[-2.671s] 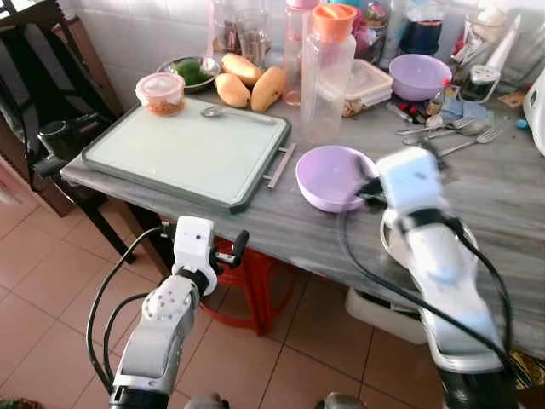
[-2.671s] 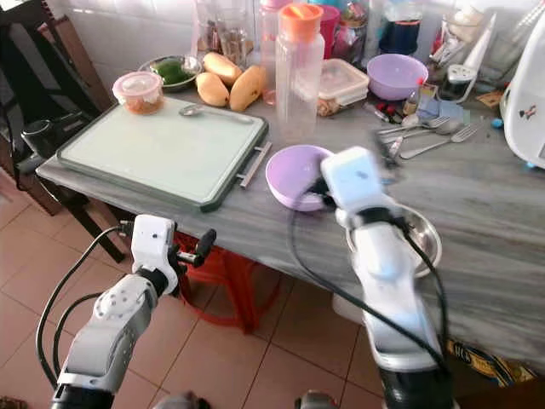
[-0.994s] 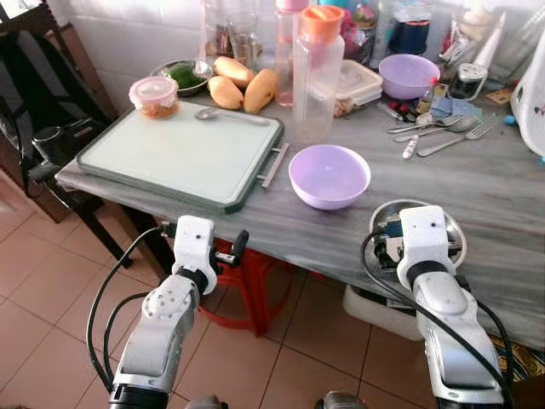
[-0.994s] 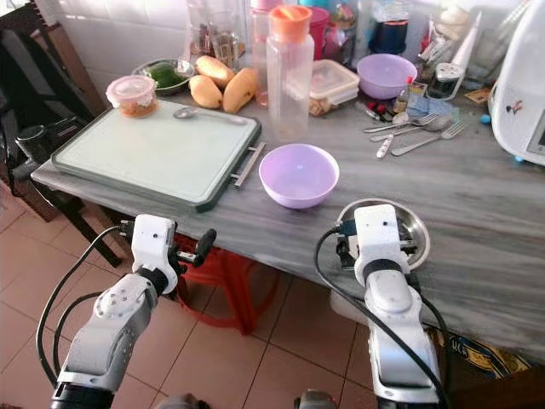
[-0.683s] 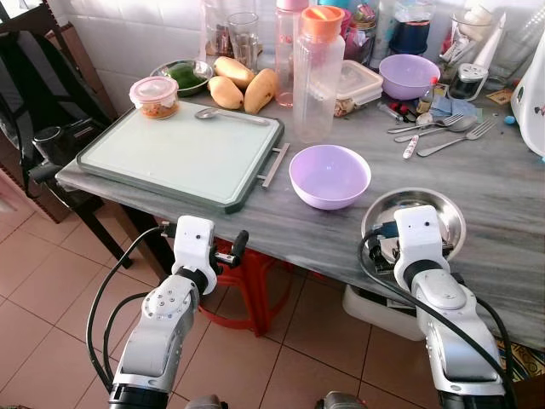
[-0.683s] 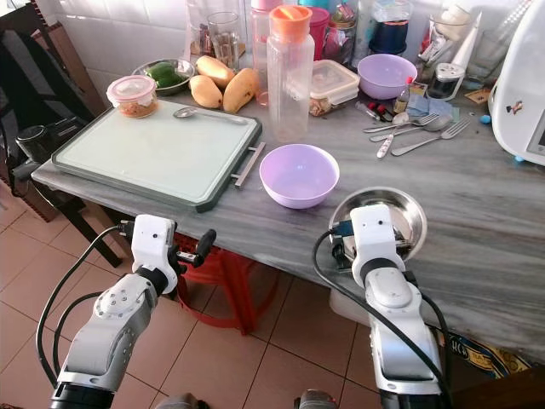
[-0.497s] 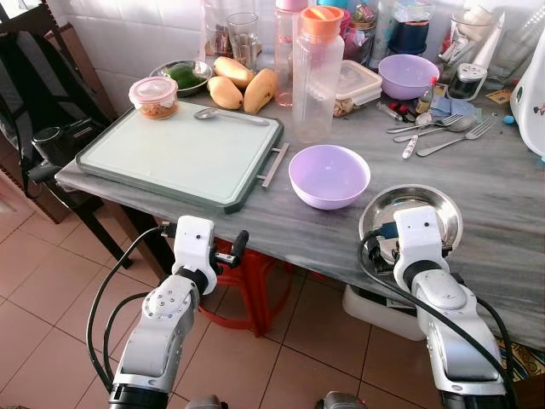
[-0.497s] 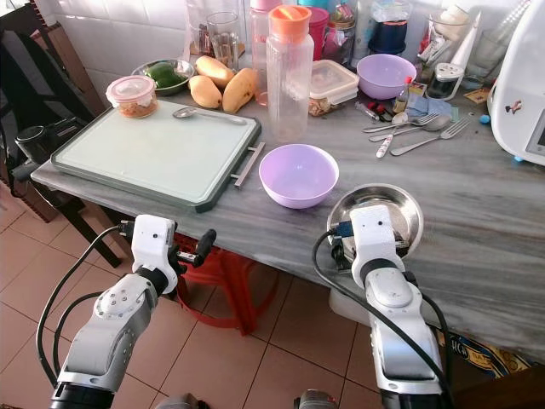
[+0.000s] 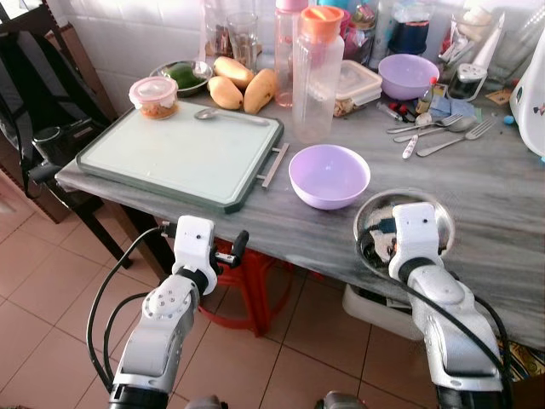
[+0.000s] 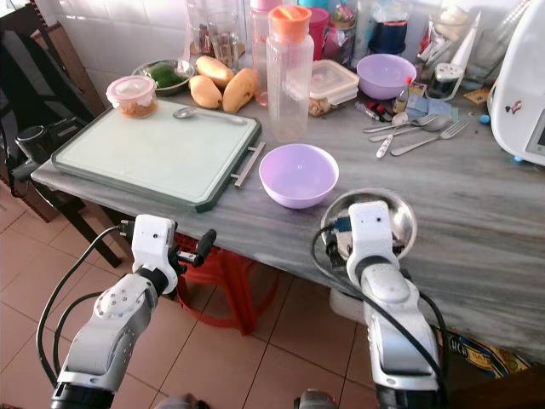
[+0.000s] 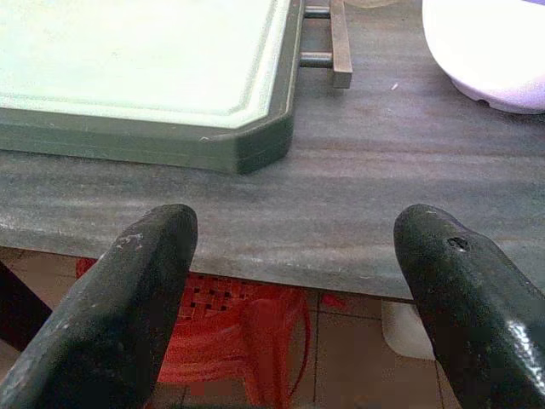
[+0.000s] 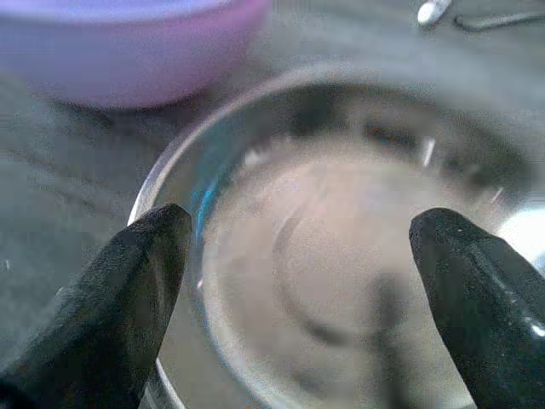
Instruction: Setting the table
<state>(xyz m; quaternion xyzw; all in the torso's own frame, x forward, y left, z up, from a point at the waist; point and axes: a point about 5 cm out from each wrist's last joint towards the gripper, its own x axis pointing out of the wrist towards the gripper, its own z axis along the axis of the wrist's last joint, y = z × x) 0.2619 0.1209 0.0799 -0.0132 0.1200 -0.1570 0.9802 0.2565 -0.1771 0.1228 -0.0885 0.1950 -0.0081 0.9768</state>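
A steel bowl (image 9: 430, 204) sits near the front edge of the grey table (image 9: 494, 196), just right of an empty purple bowl (image 9: 329, 175). My right gripper (image 12: 302, 223) is open at the steel bowl's near rim, and the bowl (image 12: 341, 273) lies between and beyond its fingers. The white wrist housing (image 9: 415, 234) hides the bowl's near part. A pale green tray (image 9: 183, 149) with a spoon (image 9: 223, 114) lies at the left. My left gripper (image 11: 296, 223) is open and empty, held just off the table edge in front of the tray (image 11: 145, 77).
At the back stand a tall bottle with an orange cap (image 9: 317, 72), mangoes (image 9: 247, 85), a lidded tub (image 9: 159, 94), a second purple bowl (image 9: 415, 75) and loose cutlery (image 9: 443, 132). A red stool (image 9: 247, 290) is under the table. A black chair (image 9: 43, 102) stands left.
My right arm drew back from beside the purple bowl and came down at the steel bowl. The steel bowl has slid slightly left toward the purple bowl. The left arm stayed put.
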